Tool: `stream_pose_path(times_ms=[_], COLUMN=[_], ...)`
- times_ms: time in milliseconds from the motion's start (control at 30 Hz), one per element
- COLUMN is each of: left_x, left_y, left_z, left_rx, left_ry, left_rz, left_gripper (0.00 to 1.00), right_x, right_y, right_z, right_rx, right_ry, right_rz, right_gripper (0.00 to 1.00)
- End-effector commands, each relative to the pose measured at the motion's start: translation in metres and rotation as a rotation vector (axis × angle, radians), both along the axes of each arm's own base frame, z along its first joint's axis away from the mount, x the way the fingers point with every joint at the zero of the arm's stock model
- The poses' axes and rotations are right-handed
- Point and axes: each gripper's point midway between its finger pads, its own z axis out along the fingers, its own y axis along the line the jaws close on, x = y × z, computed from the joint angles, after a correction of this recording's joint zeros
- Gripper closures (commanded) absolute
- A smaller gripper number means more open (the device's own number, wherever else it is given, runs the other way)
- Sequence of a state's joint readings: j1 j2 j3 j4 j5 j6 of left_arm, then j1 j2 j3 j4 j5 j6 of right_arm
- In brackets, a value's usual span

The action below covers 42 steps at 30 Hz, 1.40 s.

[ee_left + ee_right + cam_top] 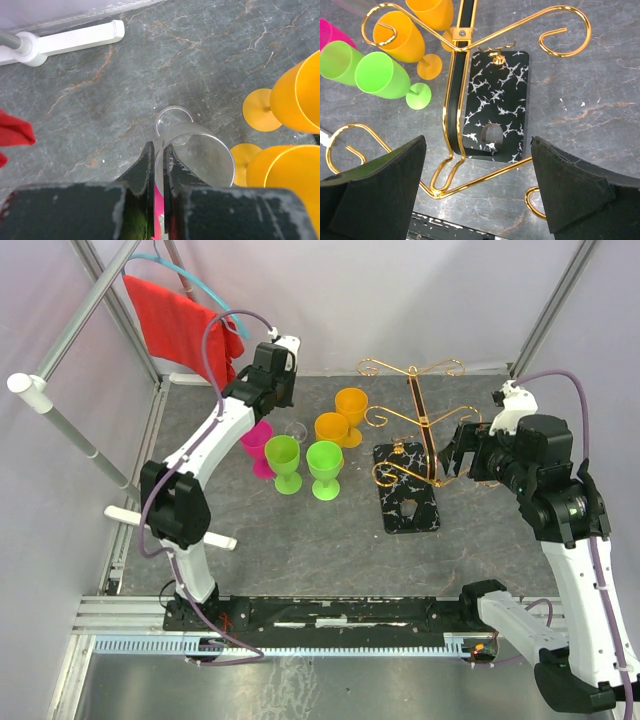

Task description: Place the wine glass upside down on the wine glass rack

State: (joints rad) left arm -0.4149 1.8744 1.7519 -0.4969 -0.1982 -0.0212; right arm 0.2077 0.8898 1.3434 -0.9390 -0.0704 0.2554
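Grasping is the step in hand: the wine glass rack (405, 490) stands right of centre on the table (300, 540), its gold arms bare, and the right gripper (477, 142) hovers over it with fingers wide apart, holding nothing. The left gripper (157, 152) has its fingers nearly together, seemingly pinching the rim of the clear wine glass (197, 155), upright behind the coloured goblets (305, 462). Next move likely calls for lifting, inverting, then carrying rightward to hook the foot on an arm.

A grey, veined stone counter (300, 540) sits enclosed by pale walls (400, 290) and aluminium framing (548, 305); a red cloth (175, 325) hangs just left of the left jaws.
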Motion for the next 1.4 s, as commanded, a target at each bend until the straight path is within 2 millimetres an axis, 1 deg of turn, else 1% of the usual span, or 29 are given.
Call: stream_pose_path(times_ms=[0,67,167,300,333,433,500,533,600,733,767,867,967,1067,1133,1200,1267,1300,1367], left_x=[-0.013,-0.022,-0.041,-0.073,-0.081,-0.106,-0.122,-0.135,-0.155,-0.186,-0.195,-0.214,-0.218,-0.221,-0.226,-0.231,-0.237,-0.239,-0.241], left_y=[0.012,0.014,0.019,0.022,0.023,0.026,0.029,0.031,0.031,0.038,0.039,0.037,0.031,0.023,0.019,0.014,0.009,0.008,0.005], left_z=[0.11,0.139,0.177,0.224,0.227,0.249,0.26,0.27,0.276,0.283,0.289,0.291,0.29,0.294,0.297,0.3,0.301,0.301,0.3], left_rx=[-0.082,-0.12,-0.153,-0.212,-0.223,-0.255,-0.267,-0.277,-0.298,-0.345,-0.358,-0.377,-0.36,-0.342,-0.347,-0.349,-0.349,-0.349,-0.346], left_ry=[-0.278,-0.349,-0.432,-0.573,-0.595,-0.699,-0.774,-0.832,-0.928,-1.081,-1.13,-1.22,-1.243,-1.269,-1.29,-1.309,-1.327,-1.335,-1.341], left_rz=[0.02,0.011,-0.009,-0.063,-0.08,-0.127,-0.158,-0.181,-0.219,-0.241,-0.252,-0.278,-0.291,-0.311,-0.32,-0.329,-0.339,-0.342,-0.346], left_gripper=[0.97,0.97,0.97,0.97,0.97,0.97,0.97,0.97,0.97,0.97,0.97,0.97,0.97,0.97,0.97,0.97,0.97,0.97,0.97], right_x=[0.01,0.011,0.014,0.018,0.02,0.022,0.025,0.026,0.03,0.041,0.043,0.049,0.056,0.064,0.071,0.073,0.075,0.077,0.078], right_y=[0.014,0.021,0.035,0.062,0.07,0.091,0.099,0.102,0.106,0.114,0.119,0.135,0.151,0.168,0.182,0.198,0.207,0.209,0.214], right_z=[0.032,0.044,0.061,0.083,0.093,0.115,0.131,0.138,0.152,0.168,0.17,0.169,0.165,0.16,0.157,0.16,0.165,0.167,0.172], right_rx=[0.091,0.142,0.242,0.408,0.457,0.61,0.712,0.758,0.837,0.955,0.966,0.976,0.979,0.996,1.02,1.047,1.081,1.097,1.121], right_ry=[-0.111,-0.141,-0.183,-0.199,-0.207,-0.198,-0.199,-0.198,-0.207,-0.202,-0.195,-0.162,-0.128,-0.109,-0.108,-0.115,-0.137,-0.16,-0.198], right_rz=[0.028,0.045,0.08,0.166,0.195,0.27,0.296,0.303,0.309,0.328,0.344,0.373,0.393,0.409,0.431,0.475,0.49,0.483,0.469], right_gripper=[0.06,0.06,0.06,0.07,0.07,0.08,0.08,0.08,0.08,0.08,0.09,0.1,0.1,0.11,0.13,0.16,0.27,0.28,0.27])
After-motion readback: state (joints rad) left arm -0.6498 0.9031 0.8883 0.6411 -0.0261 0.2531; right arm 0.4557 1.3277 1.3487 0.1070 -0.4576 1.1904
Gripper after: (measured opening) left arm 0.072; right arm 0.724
